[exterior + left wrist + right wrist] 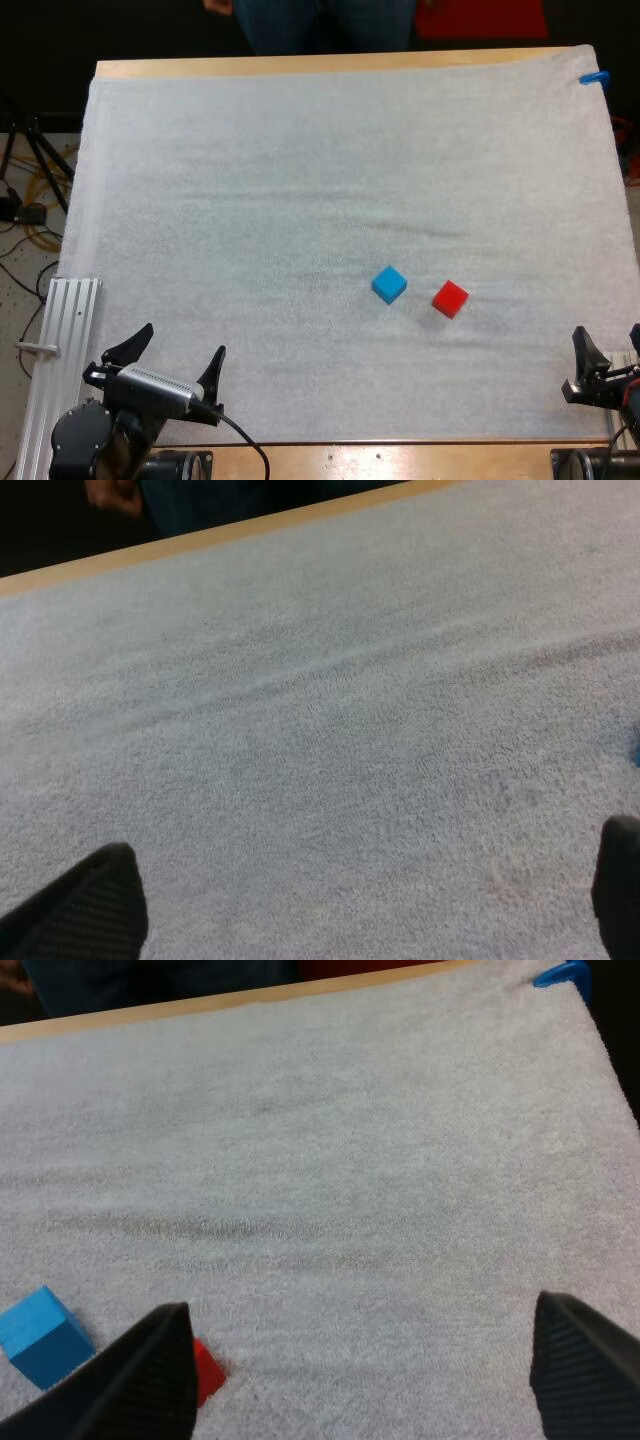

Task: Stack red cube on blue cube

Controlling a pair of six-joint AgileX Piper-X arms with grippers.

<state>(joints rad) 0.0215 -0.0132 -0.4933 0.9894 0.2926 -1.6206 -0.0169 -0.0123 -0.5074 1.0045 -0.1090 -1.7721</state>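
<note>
My left gripper [182, 342] and right gripper [607, 338] both stand wide open and empty at the near edge of the mat [300, 180]. The red cube [450, 298] lies close beside the blue cube [389, 284], not touching it. In reaching for the red one, my right gripper could well knock the blue one askew.

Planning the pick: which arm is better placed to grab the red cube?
Right, I'd judge. The red cube lies nearer the right gripper, which is open. The left gripper, also open, sits farther off, on the far side of the blue cube.
</note>
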